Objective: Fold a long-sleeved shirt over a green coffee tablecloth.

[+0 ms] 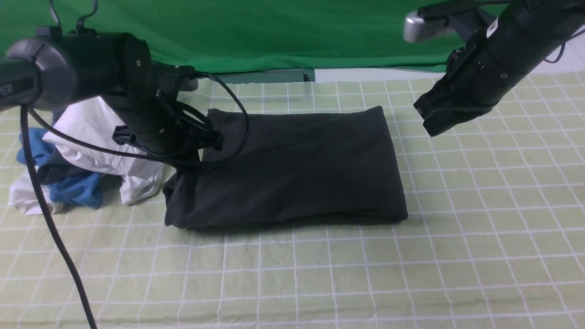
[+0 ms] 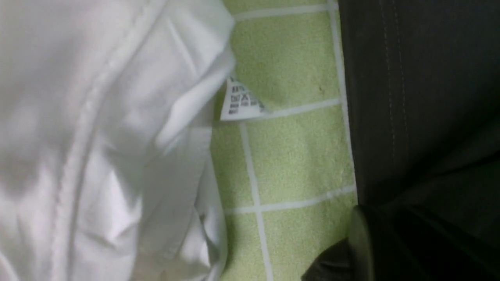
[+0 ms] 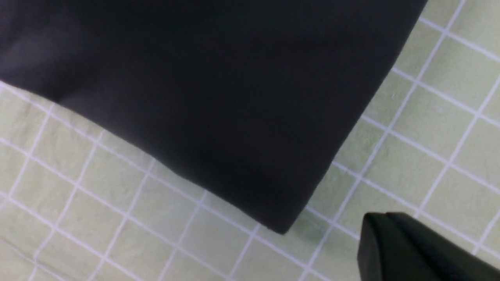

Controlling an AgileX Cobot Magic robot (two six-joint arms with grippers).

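The long-sleeved shirt (image 1: 292, 169) lies folded into a rectangle in the middle of the green coffee tablecloth (image 1: 480, 228). The left gripper (image 1: 208, 139) is at its nine o'clock edge; I cannot tell if the jaws pinch fabric. The right gripper (image 1: 432, 121), at two o'clock, is closed and empty (it hangs above the bare cloth). If the left one rises with fabric caught, the bunched edge may open. Its cable (image 1: 242, 123) loops over the shirt and may drag it. A heap of garments (image 1: 91, 160) crowds the nine o'clock side.
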